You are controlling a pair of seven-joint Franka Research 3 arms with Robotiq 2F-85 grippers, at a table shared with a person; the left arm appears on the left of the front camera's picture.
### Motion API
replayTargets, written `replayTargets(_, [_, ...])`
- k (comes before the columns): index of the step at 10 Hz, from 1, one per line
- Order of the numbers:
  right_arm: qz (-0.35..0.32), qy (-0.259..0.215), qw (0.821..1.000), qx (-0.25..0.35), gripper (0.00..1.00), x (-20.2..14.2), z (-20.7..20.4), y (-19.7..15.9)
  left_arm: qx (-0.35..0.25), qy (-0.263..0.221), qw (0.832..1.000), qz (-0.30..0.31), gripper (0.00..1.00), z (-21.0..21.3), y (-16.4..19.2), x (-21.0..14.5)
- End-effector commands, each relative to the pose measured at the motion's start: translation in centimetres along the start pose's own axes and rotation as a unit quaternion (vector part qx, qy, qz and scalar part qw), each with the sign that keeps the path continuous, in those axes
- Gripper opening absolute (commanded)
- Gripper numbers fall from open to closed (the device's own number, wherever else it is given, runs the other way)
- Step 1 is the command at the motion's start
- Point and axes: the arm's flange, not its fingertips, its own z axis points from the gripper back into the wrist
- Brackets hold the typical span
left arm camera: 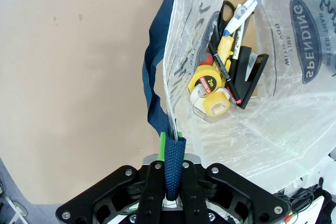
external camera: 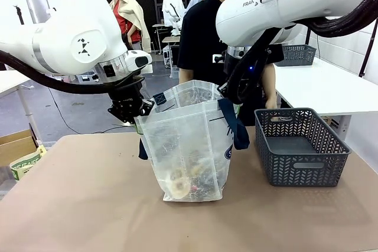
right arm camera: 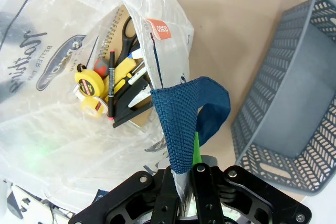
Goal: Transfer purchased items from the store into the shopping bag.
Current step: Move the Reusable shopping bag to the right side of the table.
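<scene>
Shopping bag point(external camera: 189, 146) stands upright on the brown table point(external camera: 82, 205), its mouth held wide between the two arms. It is a see-through white plastic tote with navy strap handles and a navy oval logo point(left arm camera: 307, 40) on one wall.

At the bag's rim on the robot's left side, the left gripper point(external camera: 140, 113) has its jaws pressed together on one navy handle point(left arm camera: 155, 77). In the left wrist view the strap runs up between the green pads and then loops down along the outside of the bag's wall.

At the opposite rim, the right gripper point(external camera: 227, 95) pinches the other handle point(right arm camera: 184, 124) the same way. The strap is folded over just above its fingers, with a green pad point(right arm camera: 197, 148) showing beside it. A small red tag point(right arm camera: 158, 29) sits on the bag's rim above that strap.

Inside the bag, on its floor, lie a yellow tape measure point(left arm camera: 206, 81), a roll of tape point(left arm camera: 216, 106) touching it, black-handled scissors point(left arm camera: 226, 14), a white marker point(left arm camera: 244, 9), a black pen point(right arm camera: 111, 82) and a spiral notebook point(right arm camera: 113, 30) under them. A black wedge-shaped item lies among them; what it is I cannot tell.

A dark grey mesh basket point(external camera: 295, 169) stands just beside the bag on its right-arm side, apart from it. A person in a black shirt point(external camera: 201, 39) stands behind the bag at the table's far edge.
</scene>
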Motion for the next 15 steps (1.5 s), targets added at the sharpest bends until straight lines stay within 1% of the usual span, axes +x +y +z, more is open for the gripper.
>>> replayTargets(1, [-0.001,0.0,1.0,0.0,0.0,0.0,0.0,-0.3,0.005,-0.001,1.0,0.005,0.0,0.1,0.3,-0.4])
replayTargets(6, [-0.001,0.0,1.0,0.0,0.0,0.0,0.0,-0.3,0.005,-0.001,1.0,0.005,0.0,0.1,0.3,-0.4])
replayTargets(7, [0.0,0.0,1.0,0.0,0.0,0.0,0.0,0.0,0.0,0.0,1.0,0.0,0.0,0.0,0.0,0.0])
replayTargets(8, [-0.009,-0.015,1.0,0.008,0.0,0.2,0.1,0.8,-0.008,-0.001,1.0,0.003,0.0,0.2,-0.7,0.1])
replayTargets(9, [-0.001,-0.015,1.0,0.008,0.0,0.3,0.1,1.5,-0.006,-0.002,1.0,-0.004,0.0,0.3,-1.2,0.1])
replayTargets(10, [0.004,-0.014,1.0,0.008,0.0,0.3,0.1,1.9,-0.001,-0.002,1.0,-0.005,0.0,0.3,-1.4,0.1])
replayTargets(12, [0.003,-0.021,1.0,0.014,0.0,0.5,0.3,2.1,-0.011,-0.005,1.0,-0.002,0.0,0.3,-1.4,0.2])
replayTargets(15, [0.003,-0.028,0.999,0.04,0.0,1.4,0.1,3.9,-0.032,-0.006,0.999,-0.023,0.0,0.3,-3.3,0.5])
